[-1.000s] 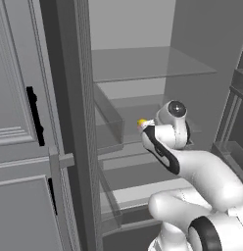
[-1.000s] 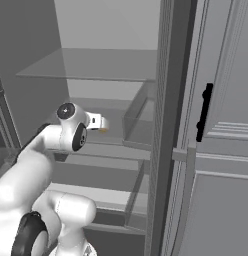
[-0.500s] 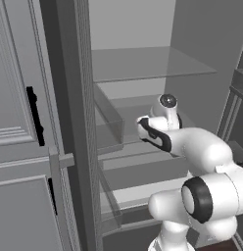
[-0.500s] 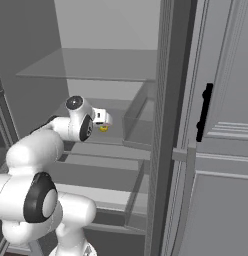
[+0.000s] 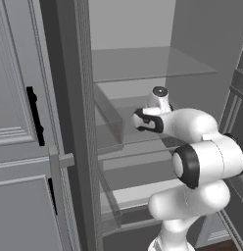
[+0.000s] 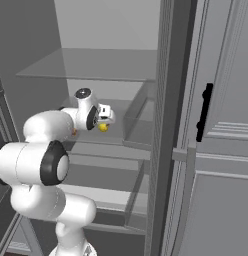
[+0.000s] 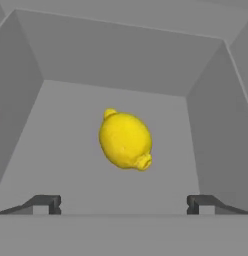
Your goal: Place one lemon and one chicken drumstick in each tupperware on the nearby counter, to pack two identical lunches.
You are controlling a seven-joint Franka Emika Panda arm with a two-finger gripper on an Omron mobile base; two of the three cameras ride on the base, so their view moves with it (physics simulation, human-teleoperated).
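Left base view: the white arm rises from the lower right of the frame and bends toward the centre, its wrist reaching into an open, fridge-like cabinet (image 5: 143, 68) whose grey interior fills the upper middle; the reach is presumably made to fetch an item stored on the glass shelf (image 5: 143, 63) or in the clear bin (image 5: 111, 130) just left of the wrist. A dark-handled door (image 5: 25, 122) occupies the left of the frame. Right base view: the arm rises from the lower left, and at centre left a small patch of yellow, the lemon (image 6: 103, 127), shows just below the wrist, which places the fruit directly under the hand, inside the cabinet at middle-shelf height. Hand view: the lemon (image 7: 125, 140) lies at the centre of the frame on the pale grey floor of a walled compartment (image 7: 211, 125), bright yellow, oval, with a nub at its upper left end and a stem scar at its lower right. The gripper (image 7: 124, 204) has its two dark fingertips (image 7: 46, 202) spread wide at the bottom corners, holding nothing, with the lemon lying in the frame between them and higher up, apparently so that the fingers can close around it.
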